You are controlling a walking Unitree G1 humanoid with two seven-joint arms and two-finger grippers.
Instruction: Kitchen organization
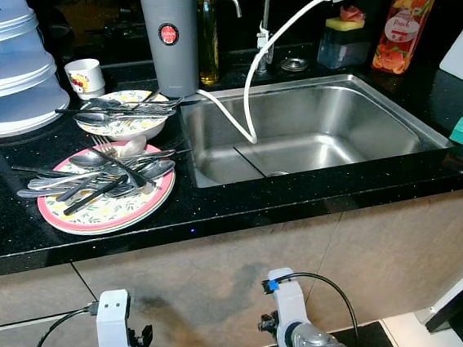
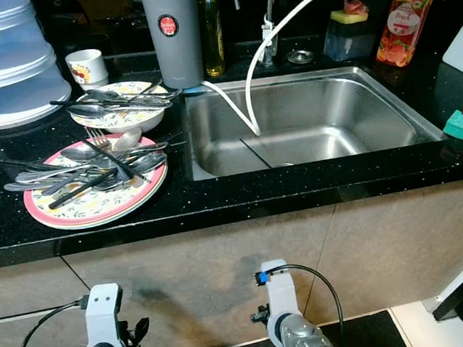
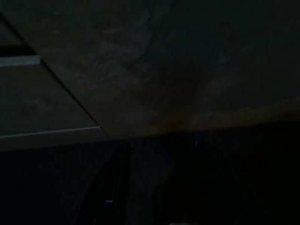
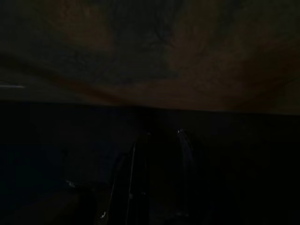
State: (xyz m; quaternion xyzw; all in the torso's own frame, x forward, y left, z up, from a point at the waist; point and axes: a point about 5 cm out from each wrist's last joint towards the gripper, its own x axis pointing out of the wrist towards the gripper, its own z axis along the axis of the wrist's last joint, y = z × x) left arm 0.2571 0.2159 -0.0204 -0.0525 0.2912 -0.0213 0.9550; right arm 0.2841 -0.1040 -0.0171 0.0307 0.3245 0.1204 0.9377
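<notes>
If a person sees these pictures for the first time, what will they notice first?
Probably the pink-rimmed plate heaped with spoons and forks, on the black counter left of the steel sink. Next, the white hose curving from the tap into the sink, beside a tall grey dispenser.

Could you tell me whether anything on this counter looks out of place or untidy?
Yes: loose cutlery lies criss-crossed in a heap on the floral plate, and more lies across the bowl behind it. A white hose dangles from the tap into the sink.
</notes>
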